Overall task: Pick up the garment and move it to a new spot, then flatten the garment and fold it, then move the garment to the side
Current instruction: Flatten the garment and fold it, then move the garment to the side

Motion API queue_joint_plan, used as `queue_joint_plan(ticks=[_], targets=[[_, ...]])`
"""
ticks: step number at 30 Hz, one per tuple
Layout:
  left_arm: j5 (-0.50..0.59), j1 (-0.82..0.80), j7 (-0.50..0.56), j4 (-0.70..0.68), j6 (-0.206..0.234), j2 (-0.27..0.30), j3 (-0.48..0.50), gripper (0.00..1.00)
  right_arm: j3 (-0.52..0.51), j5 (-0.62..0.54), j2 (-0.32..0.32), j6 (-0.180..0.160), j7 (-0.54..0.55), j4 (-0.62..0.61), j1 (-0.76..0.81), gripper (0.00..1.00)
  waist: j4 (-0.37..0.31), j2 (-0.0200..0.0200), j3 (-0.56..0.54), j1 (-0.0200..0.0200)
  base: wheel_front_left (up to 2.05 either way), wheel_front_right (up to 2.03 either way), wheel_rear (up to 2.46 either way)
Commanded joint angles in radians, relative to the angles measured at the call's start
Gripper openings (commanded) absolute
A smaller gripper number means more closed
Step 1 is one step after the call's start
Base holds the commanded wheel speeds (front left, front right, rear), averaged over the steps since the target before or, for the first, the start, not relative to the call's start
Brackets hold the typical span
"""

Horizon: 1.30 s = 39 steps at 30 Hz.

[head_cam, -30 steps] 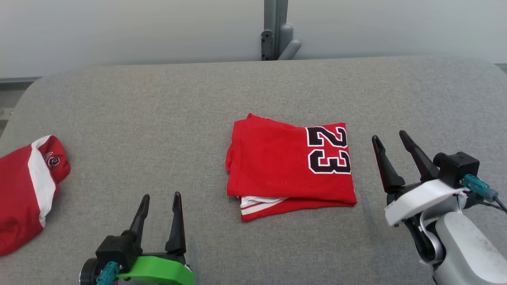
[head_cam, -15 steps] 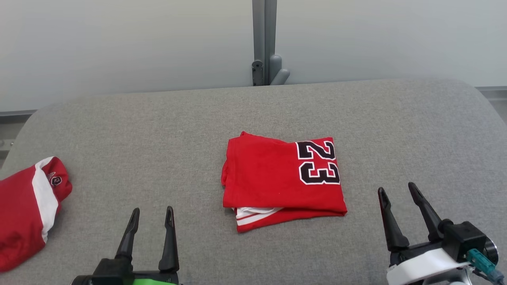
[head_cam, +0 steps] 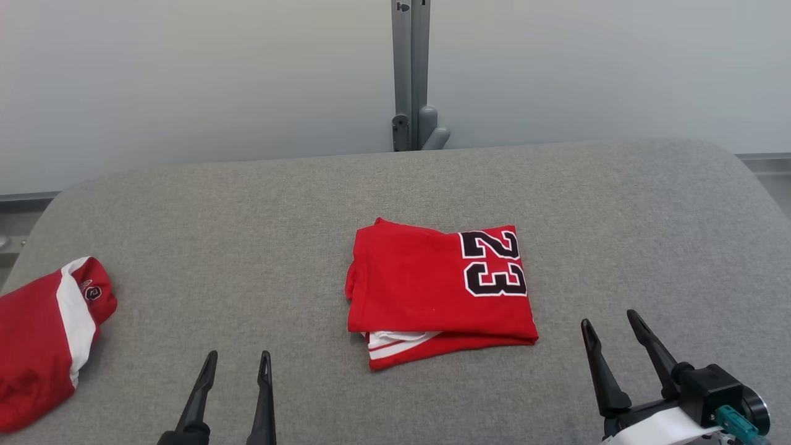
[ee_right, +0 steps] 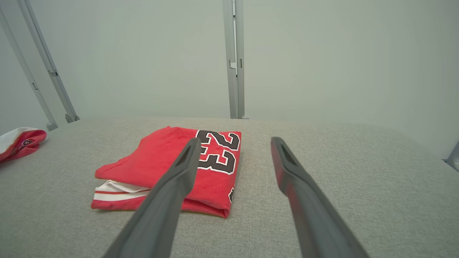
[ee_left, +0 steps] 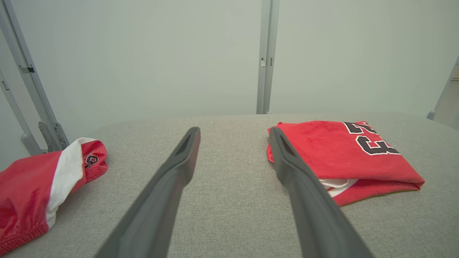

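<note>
Jaws open and empty on left gripper (head_cam: pixel 239 357) and right gripper (head_cam: pixel 609 319), both at the near edge of the grey desk (head_cam: pixel 247 235), folded red garment (head_cam: pixel 432 290) lying mid-desk ahead between them; fold looks done, so next is pinching all layers to shift it aside.

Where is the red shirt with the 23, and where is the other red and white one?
Red shirt (head_cam: pixel 420 290): head view, on the plain red cloth left of the 23.
Red and white garment (head_cam: pixel 31 346): head view, on the red part left of its white stripe.
</note>
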Motion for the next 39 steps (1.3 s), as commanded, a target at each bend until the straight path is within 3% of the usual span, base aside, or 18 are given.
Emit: queue_joint_plan(ticks=[1,39], targets=[[0.012,0.015,-0.002,-0.006,-0.006,-0.002,0.005,1.00,0.002,-0.001,-0.001,0.000,-0.003,0.004,0.010,1.00,0.002,0.0000,-0.002,0.0000,0.00,0.00,0.00],[0.019,-0.003,-0.003,-0.025,0.013,-0.005,-0.016,1.00,0.021,0.069,0.008,0.000,-0.003,0.051,-0.020,1.00,0.029,0.0000,0.004,0.0000,0.00,0.00,0.00]])
